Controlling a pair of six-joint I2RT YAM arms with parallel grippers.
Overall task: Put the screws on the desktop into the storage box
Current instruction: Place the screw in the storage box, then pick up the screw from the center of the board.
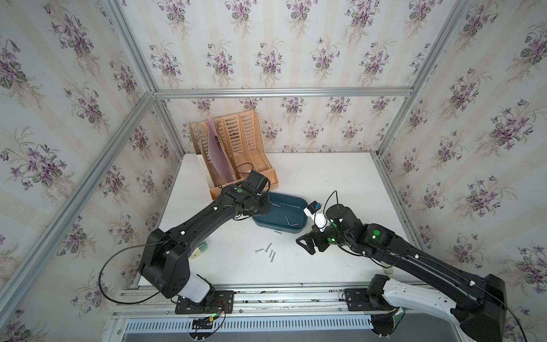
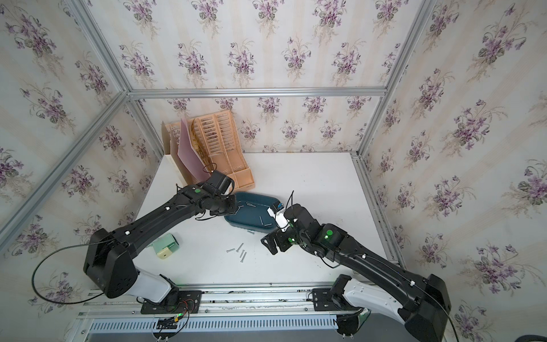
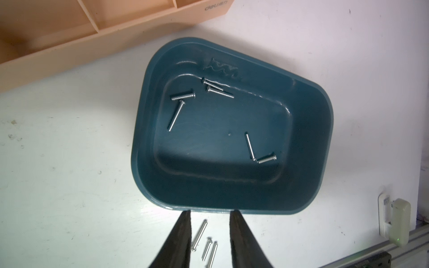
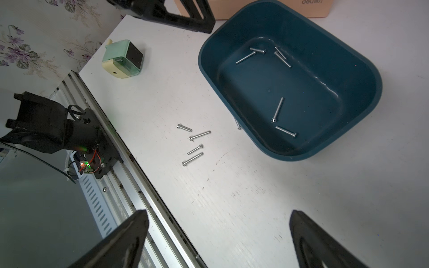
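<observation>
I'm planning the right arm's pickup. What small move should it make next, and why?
Probably lower the right gripper toward the four loose screws on the desktop: its jaws stand wide open and empty, and the left gripper hangs at the storage box, open and empty.

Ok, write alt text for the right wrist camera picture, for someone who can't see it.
A dark teal storage box sits on the white desktop holding six screws, with four loose screws clustered beside it and one more by its wall. The right gripper hangs open and empty in the foreground, and a mint-green pencil sharpener stands near the desktop's edge.
</observation>
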